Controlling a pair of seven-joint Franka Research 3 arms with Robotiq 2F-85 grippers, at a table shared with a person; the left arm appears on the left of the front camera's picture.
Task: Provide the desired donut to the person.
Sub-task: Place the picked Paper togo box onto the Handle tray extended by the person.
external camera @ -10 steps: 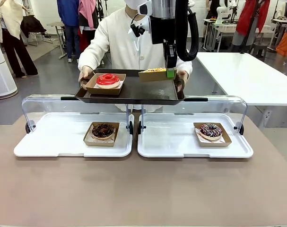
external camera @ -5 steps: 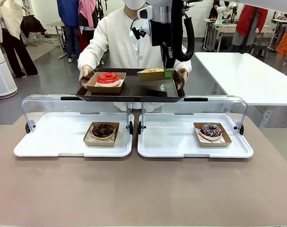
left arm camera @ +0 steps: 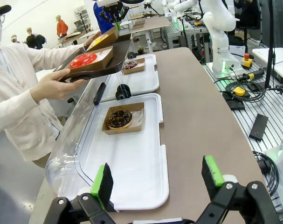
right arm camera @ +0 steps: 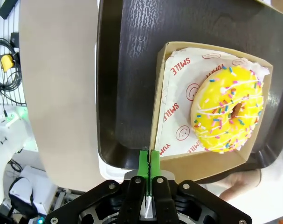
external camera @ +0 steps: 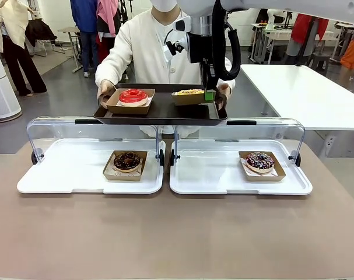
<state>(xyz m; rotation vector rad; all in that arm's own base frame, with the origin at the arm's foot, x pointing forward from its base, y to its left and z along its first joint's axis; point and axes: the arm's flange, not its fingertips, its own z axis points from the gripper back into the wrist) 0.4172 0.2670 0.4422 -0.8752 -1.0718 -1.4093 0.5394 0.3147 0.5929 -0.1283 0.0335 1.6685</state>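
- Yellow donut [right arm camera: 227, 109] in its box [external camera: 191, 97] has sunk onto the person's tray [external camera: 159, 112]; delivery nearly done.
- Right pincer [right arm camera: 146, 164] still pinches the box wall.
- Left pincer [left arm camera: 157, 179] gapes, empty.

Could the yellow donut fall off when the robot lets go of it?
Maybe. The right gripper pinches only the rim of the yellow donut's box, so the box could tip or slide as it lets go. The box sits near the edge of the dark tray, which the person's hands hold in the air; a wobble could slide it toward the red donut's box or off the tray.
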